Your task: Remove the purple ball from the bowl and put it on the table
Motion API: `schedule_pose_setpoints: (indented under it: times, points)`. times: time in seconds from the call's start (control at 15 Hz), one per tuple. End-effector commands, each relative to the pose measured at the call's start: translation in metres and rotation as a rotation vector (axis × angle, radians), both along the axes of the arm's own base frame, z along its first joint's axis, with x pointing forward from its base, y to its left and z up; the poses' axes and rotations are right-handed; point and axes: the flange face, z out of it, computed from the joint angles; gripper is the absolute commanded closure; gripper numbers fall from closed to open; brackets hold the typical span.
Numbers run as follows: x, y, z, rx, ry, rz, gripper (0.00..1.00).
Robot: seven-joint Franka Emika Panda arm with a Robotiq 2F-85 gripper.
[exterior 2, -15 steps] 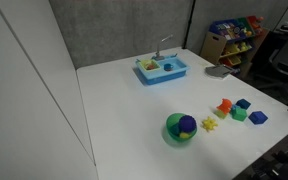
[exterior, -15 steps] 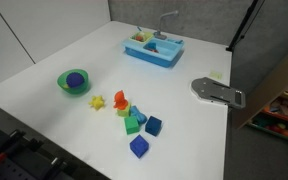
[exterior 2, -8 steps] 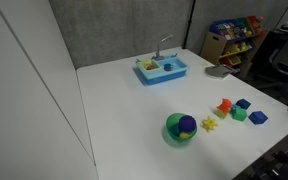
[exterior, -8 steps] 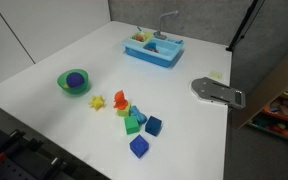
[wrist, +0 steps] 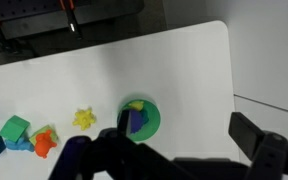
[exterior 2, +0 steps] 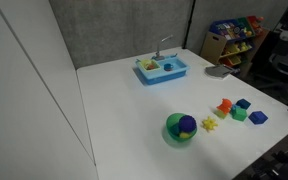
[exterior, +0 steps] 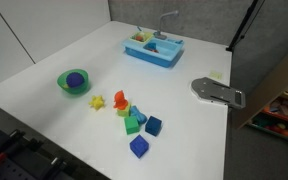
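The purple ball [exterior: 76, 79] lies inside the green bowl [exterior: 64, 88] near one edge of the white table [exterior: 64, 45]. Both exterior views show it; the ball [exterior 2: 186, 125] sits in the bowl [exterior 2: 172, 133] on the table [exterior 2: 124, 110]. In the wrist view the bowl [wrist: 150, 120] holds the ball [wrist: 134, 121] with a small yellow piece beside it. My gripper [wrist: 179, 142] is open and empty, high above the table [wrist: 174, 60], its one finger overlapping the bowl's edge in the picture. The arm shows at the right edge of the second exterior view.
A light blue tray [exterior: 154, 50] with a faucet stands at the far side [exterior 2: 162, 70]. Coloured toy blocks [exterior: 134, 118] and a yellow star [exterior: 97, 102] lie near the bowl [exterior 2: 239, 110]. A grey flat plate [exterior: 216, 92] lies at the table edge.
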Motion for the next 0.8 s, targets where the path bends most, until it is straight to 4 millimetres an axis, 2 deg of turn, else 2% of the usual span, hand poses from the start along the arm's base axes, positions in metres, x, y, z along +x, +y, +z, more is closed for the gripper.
schedule_pose_setpoints:
  times: [0.0, 0.33, 0.73]
  points:
    - [0.039, -0.006, -0.006, -0.038, -0.032, -0.004, 0.00]
    - [0.069, -0.028, -0.039, -0.102, -0.119, -0.039, 0.00]
    - [0.093, -0.072, -0.081, -0.103, -0.200, -0.128, 0.00]
